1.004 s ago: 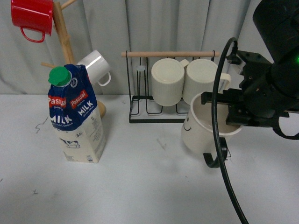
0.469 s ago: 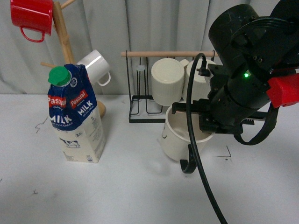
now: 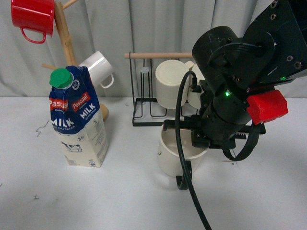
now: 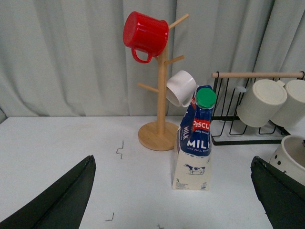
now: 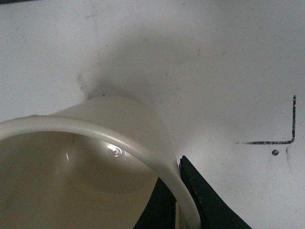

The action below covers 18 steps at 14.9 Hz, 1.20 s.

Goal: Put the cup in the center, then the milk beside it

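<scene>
Pinching the cup (image 3: 171, 154) by its rim is the right claw (image 3: 200, 138); the left claw (image 4: 171, 159) gapes wide.

The milk (image 3: 79, 120) stands on the surface (image 3: 120, 201) to my left, the cup (image 3: 170, 155) well apart to its right, near the middle. Behind the milk is the mug tree (image 3: 64, 33); behind the cup, the mug rack (image 3: 153, 55).

A pale grey curtain (image 4: 62, 57) is hanging in soft folds across the whole back, reaching down to the white tabletop (image 4: 57, 152). Even light is falling on the tabletop, showing small dark scuffs (image 4: 120, 149) on it.
</scene>
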Motion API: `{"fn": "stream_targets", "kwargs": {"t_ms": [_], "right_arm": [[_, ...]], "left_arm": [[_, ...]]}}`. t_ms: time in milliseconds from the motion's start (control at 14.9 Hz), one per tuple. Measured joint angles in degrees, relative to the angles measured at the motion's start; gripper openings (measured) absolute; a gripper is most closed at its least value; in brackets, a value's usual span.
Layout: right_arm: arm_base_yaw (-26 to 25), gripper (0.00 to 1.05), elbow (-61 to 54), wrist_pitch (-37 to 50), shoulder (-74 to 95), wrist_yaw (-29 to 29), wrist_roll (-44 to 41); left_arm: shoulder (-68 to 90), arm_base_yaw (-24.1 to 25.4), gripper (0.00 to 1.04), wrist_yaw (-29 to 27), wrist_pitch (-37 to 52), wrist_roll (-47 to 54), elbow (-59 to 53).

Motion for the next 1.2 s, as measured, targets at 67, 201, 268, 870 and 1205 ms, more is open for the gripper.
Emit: {"fn": "stream_targets", "kwargs": {"t_ms": [67, 201, 268, 870, 1205], "right_arm": [[0.0, 0.03, 0.5, -0.2, 0.3, 0.3, 0.2], [0.0, 0.17, 0.9, 0.0, 0.8, 0.3, 0.6], [0.0, 0.28, 0.7, 1.0, 0.8, 0.0, 0.6], [0.1, 0.80, -36.4, 56.7, -40.1, 14.0, -13.5], [-9.1, 0.20, -59.4, 68.0, -53.9, 9.7, -20.9]], "left_arm": [[0.0, 0.0, 0.98, 0.0, 0.0, 0.0, 0.0], [0.0, 0.0, 0.98, 0.0, 0.0, 0.0, 0.0], [0.0, 0.0, 0.98, 0.0, 0.0, 0.0, 0.0], [0.0, 0.0, 0.98, 0.0, 0.1, 0.0, 0.0], [0.0, 0.0, 0.98, 0.0, 0.0, 0.0, 0.0]]}}
